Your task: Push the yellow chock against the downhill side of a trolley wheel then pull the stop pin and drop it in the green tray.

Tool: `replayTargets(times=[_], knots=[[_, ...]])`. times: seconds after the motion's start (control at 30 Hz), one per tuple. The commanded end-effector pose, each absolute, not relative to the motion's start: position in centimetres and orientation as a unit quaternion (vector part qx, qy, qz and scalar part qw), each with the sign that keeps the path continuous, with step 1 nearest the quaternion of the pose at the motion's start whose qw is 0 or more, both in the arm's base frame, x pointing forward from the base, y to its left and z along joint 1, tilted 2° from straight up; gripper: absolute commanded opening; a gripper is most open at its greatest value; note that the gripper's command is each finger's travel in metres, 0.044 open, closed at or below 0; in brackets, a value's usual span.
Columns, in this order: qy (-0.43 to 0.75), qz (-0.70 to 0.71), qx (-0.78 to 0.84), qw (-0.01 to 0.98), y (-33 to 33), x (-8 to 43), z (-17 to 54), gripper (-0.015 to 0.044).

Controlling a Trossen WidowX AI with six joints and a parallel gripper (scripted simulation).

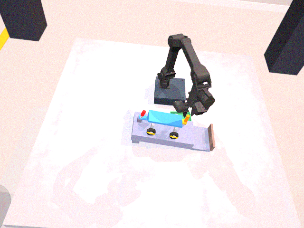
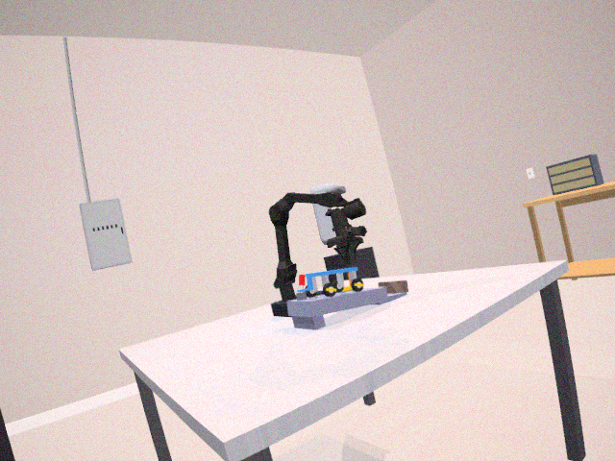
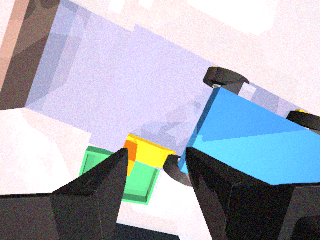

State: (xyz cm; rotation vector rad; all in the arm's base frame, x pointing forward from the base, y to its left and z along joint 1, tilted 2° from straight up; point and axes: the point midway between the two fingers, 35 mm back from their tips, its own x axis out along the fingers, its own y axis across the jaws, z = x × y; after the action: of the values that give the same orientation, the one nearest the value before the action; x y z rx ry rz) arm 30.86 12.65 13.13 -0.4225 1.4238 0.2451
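Note:
The blue trolley [image 1: 165,118] [image 2: 332,272] [image 3: 250,140] stands on the grey ramp [image 1: 186,141] [image 2: 342,301] [image 3: 125,90]. The red-headed stop pin [image 1: 143,113] [image 2: 301,279] stands upright at its uphill end. The yellow chock [image 1: 184,121] [image 3: 152,150] lies on the ramp with its end at the downhill side of the trolley's near-base front wheel [image 3: 175,169]; it appears to touch. Its orange handle [image 1: 186,118] [image 3: 130,150] points up. My gripper [image 1: 188,113] [image 2: 352,261] [image 3: 157,153] is open and empty, above the chock and the trolley's downhill end.
The green tray [image 1: 175,112] [image 3: 135,201] lies beside the ramp on the robot base side, partly hidden by the trolley and arm. A brown end board [image 1: 211,137] [image 2: 393,286] [image 3: 32,55] stands at the ramp's foot. The dark robot base [image 1: 169,94] is behind the trolley.

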Motion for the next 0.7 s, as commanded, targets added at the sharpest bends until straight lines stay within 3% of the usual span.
replayTargets(times=[0.0, 0.67], knots=[[0.633, 0.141, -0.245, 0.721, 10.6, 31.8, 13.9, 0.019], [0.604, 0.308, -0.498, 0.541, -1.5, 33.2, 16.3, 0.019]])
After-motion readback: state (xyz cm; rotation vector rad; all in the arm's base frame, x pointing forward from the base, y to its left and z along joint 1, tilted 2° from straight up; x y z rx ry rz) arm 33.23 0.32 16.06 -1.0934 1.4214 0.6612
